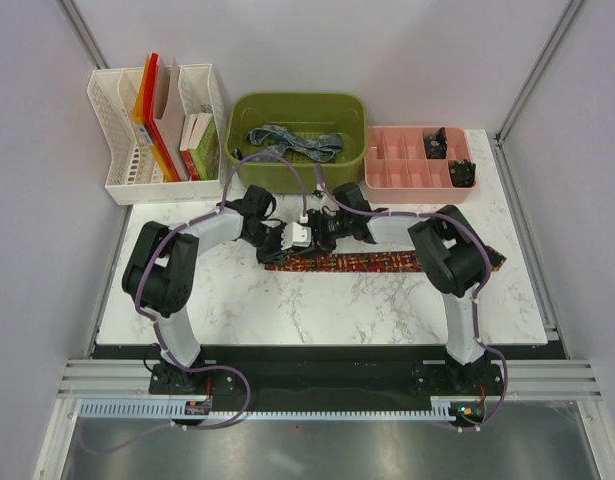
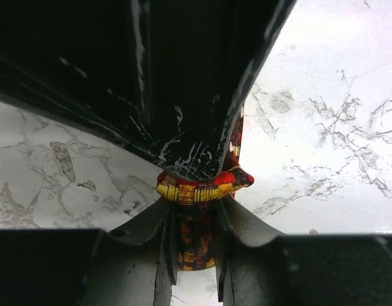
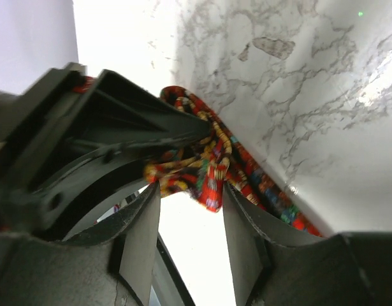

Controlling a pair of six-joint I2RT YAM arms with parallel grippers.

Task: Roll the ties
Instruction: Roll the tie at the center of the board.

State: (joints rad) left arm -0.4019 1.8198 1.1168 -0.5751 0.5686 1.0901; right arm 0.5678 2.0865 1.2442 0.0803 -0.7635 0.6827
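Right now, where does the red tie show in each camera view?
Top view: red tie stretched flat across the middle of the marble tabletop.
Left wrist: red tie folded, low centre.
Right wrist: red tie bunched at centre.
Shared landmark: the marble tabletop, under it in all three.

White arm links [image 1: 217, 225], black joints [image 1: 157, 270], purple cables [image 1: 225, 185], black left gripper [image 2: 196, 210]

Back left: a file rack [image 1: 152, 125] stands at the corner of the worktop [image 1: 317, 310].
Back middle: a bin [image 1: 249, 150], right of the rack; the first tie [image 1: 292, 143] lies in it.
Back right: a compartment tray [image 1: 392, 170], just beside the bin.
Middle: the second tie [image 1: 387, 262] lies left to right, before bin and tray.
Hands: left hand [image 1: 290, 240] and right hand [image 1: 317, 233] meet at its left end.
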